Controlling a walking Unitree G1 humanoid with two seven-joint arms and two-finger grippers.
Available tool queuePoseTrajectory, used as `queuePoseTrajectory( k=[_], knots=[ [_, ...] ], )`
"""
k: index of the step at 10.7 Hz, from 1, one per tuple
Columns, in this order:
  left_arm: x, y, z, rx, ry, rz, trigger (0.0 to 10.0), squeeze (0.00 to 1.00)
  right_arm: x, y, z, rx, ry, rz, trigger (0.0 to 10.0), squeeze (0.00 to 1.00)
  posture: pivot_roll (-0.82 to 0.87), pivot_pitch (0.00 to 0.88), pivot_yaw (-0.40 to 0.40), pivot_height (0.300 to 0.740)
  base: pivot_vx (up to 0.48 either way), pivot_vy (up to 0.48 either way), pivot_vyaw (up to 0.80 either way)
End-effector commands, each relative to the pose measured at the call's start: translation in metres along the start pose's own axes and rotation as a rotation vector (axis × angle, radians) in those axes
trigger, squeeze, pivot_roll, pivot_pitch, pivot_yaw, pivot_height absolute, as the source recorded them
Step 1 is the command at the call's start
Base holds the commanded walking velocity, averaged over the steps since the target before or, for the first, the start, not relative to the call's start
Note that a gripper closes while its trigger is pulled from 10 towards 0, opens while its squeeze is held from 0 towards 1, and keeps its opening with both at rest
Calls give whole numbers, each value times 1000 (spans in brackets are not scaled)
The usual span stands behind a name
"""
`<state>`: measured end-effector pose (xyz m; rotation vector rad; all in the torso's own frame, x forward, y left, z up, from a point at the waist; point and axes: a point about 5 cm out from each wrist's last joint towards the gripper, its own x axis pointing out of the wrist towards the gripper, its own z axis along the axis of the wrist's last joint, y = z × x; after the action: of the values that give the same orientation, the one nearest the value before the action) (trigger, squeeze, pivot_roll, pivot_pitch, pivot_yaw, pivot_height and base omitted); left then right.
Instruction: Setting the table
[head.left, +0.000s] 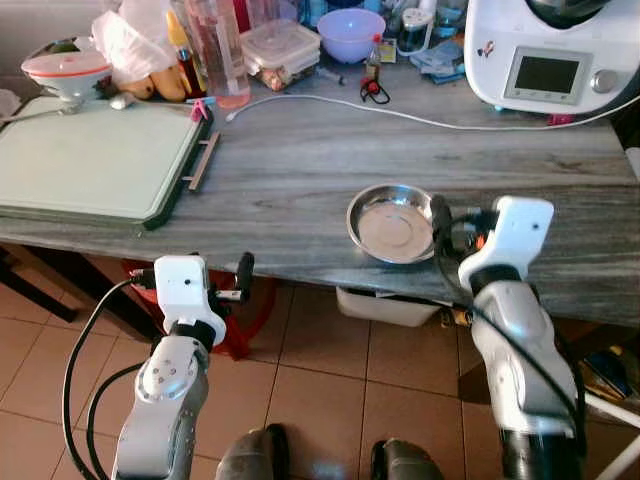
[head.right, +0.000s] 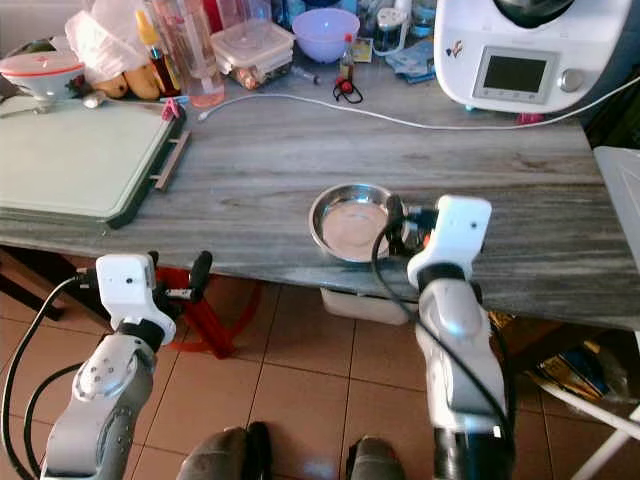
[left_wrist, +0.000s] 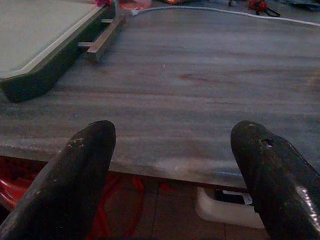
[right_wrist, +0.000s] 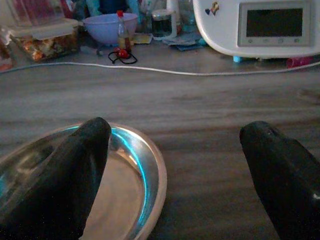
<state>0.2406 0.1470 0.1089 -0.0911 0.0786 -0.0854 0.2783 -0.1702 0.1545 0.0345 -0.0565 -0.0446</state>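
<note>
A shallow steel dish (head.left: 390, 222) sits on the grey wooden table (head.left: 290, 180) close to its front edge, right of the middle. My right gripper (right_wrist: 170, 165) is open at the dish's right side. One of its black fingers (right_wrist: 60, 175) hangs over the dish's rim, and the other finger (right_wrist: 285, 175) is over bare table. Nothing is held. My left gripper (left_wrist: 170, 160) is open too and empty. It sits low in front of the table's edge, left of the dish, and one of its fingers (head.left: 244, 268) shows beside the white wrist.
A green-rimmed cutting board (head.left: 90, 160) covers the table's left. Along the back stand a white kitchen machine (head.left: 550, 50), its white cable (head.left: 400, 115), a purple bowl (head.left: 350, 33), a food box (head.left: 280, 52) and a bottle (head.left: 220, 50). A white tub (head.left: 385, 305) sits under the table.
</note>
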Motion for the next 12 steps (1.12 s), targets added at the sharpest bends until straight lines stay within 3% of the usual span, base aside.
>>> queuePoseTrajectory(
  k=[1, 2, 3, 12],
  knots=[
    [-3, 2, 1, 3, -1, 4, 10000, 0, -4, 3, 8, -19, -39, 18, 10000, 1000, -25, 137, 59, 740, 0, 0, 0],
    [-2, 2, 0, 2, 0, 6, 10000, 0, -6, 3, 7, -41, -42, 21, 10000, 706, -29, 123, 57, 740, 0, 0, 0],
    [-2, 2, 0, 1, 0, 6, 10000, 0, -8, 3, 4, -43, -34, 24, 10000, 0, -29, 117, 57, 740, 0, 0, 0],
    [1, 4, -5, -4, 6, 20, 10000, 0, -4, 3, -1, -49, -30, 43, 10000, 0, -37, 43, 51, 740, -301, 0, 0]
  ],
)
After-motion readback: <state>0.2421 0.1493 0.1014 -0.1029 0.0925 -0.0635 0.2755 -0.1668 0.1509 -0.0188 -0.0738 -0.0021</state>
